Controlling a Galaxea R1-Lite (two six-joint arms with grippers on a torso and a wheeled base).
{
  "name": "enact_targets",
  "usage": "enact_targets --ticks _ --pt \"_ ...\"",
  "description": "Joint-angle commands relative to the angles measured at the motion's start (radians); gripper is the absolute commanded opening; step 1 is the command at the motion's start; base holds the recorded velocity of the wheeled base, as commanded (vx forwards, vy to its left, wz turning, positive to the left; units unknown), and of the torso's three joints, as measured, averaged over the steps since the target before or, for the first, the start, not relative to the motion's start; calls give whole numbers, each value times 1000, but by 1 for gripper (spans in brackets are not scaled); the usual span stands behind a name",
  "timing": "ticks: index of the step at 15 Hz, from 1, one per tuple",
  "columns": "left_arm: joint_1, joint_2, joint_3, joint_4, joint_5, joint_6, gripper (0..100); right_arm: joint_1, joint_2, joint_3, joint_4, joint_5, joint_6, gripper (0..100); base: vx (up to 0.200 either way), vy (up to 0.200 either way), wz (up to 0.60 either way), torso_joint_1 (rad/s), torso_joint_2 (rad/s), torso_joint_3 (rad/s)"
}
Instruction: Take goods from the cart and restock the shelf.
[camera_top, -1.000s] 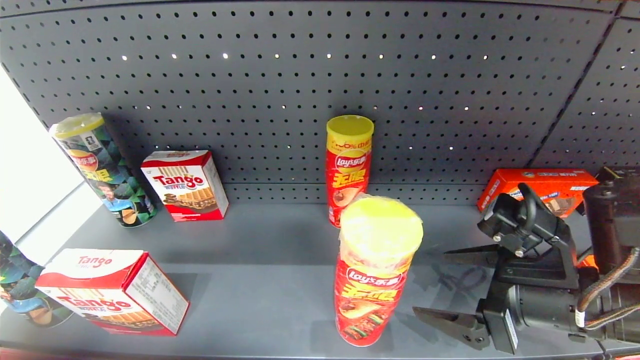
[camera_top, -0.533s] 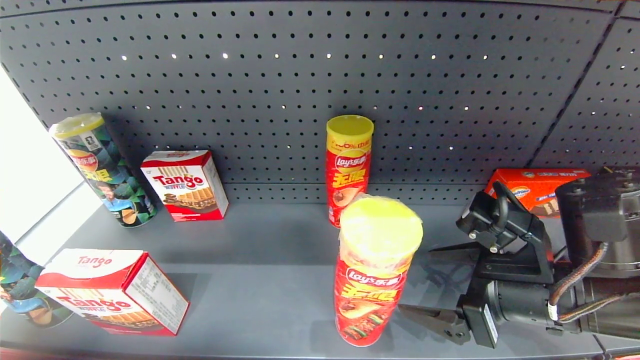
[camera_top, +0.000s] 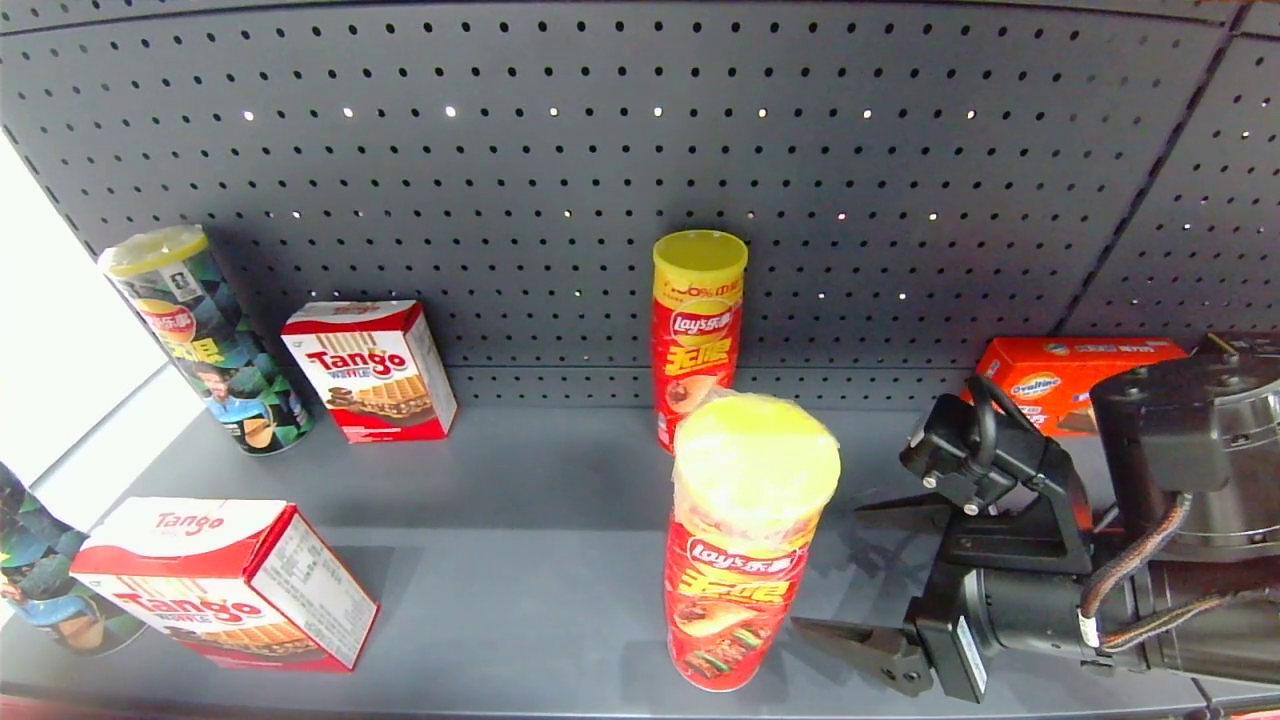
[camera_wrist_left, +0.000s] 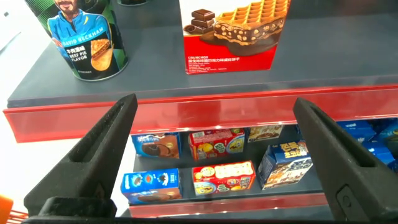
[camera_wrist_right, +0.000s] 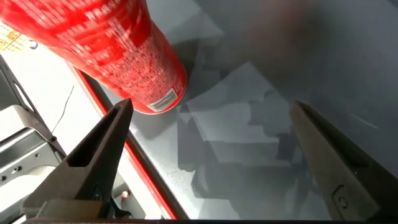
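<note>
Near the front edge of the grey shelf (camera_top: 520, 520), right of centre, the near red chip can (camera_top: 745, 560) stands upright with its yellow lid on. Just right of it the right end effector (camera_top: 832, 572) lies low over the shelf board, fingers spread wide and holding nothing. The can sits beyond the fingertips, not between them. The nearer finger (camera_top: 835, 640) ends right at the can's lower side; whether it touches cannot be told. From the right wrist, the can's base is just beside one fingertip, with bare shelf between the two fingers. A far red chip can (camera_top: 697, 330) stands behind the near one against the pegboard back (camera_top: 640, 150), and an orange box (camera_top: 1075, 372) lies at the far right. The left end effector (camera_wrist_left: 211, 155), also wide open and empty, hangs in front of the shelf's red front lip (camera_wrist_left: 186, 115), below a dark green chip can (camera_wrist_left: 87, 37) and a wafer box (camera_wrist_left: 230, 34) at the near left.
</note>
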Motion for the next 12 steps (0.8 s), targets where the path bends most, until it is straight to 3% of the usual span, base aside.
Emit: enact_targets --ticks 1,12 --pt "0 2 0 0 0 0 100 -3 -15 4 0 0 0 100 0 0 0 0 0 0" --pt "0 2 0 0 -1 0 100 3 37 -44 -1 0 0 100 0 0 0 0 0 0"
